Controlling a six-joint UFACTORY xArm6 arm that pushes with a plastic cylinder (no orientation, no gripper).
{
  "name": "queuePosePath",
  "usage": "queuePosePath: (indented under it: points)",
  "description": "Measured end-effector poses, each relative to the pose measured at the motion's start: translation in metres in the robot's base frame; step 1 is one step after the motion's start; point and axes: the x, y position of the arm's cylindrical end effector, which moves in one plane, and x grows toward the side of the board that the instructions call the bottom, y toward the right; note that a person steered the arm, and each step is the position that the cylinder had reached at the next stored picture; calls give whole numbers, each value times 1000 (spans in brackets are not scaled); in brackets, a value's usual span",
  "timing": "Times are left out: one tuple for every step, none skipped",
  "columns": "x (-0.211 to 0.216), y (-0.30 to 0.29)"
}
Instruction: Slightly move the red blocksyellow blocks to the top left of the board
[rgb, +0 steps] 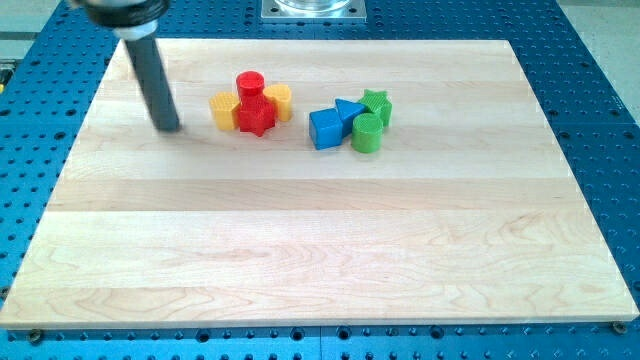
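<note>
A red cylinder (249, 85) and a red star-shaped block (256, 116) sit in the upper middle-left of the wooden board (320, 250). A yellow block (225, 111) touches the red star on its left, and a yellow heart-shaped block touches it on the right. The four form one tight cluster. My tip (168, 129) rests on the board to the left of the cluster, a short gap from the left yellow block. The dark rod rises from it to the view's top left.
A second cluster lies to the right of the first: a blue cube (325, 129), a blue triangular block (349, 112), a green star-shaped block (377, 103) and a green cylinder (367, 133). A blue perforated table (600, 120) surrounds the board.
</note>
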Motion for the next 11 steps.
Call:
queuePosePath:
  points:
    - [11,76]
    - [11,113]
    - [-14,115]
    - [-20,111]
    - [-18,111]
    - [-13,111]
    - [-1,106]
    - [6,132]
    - [-17,154]
    - [-42,190]
    - [-55,139]
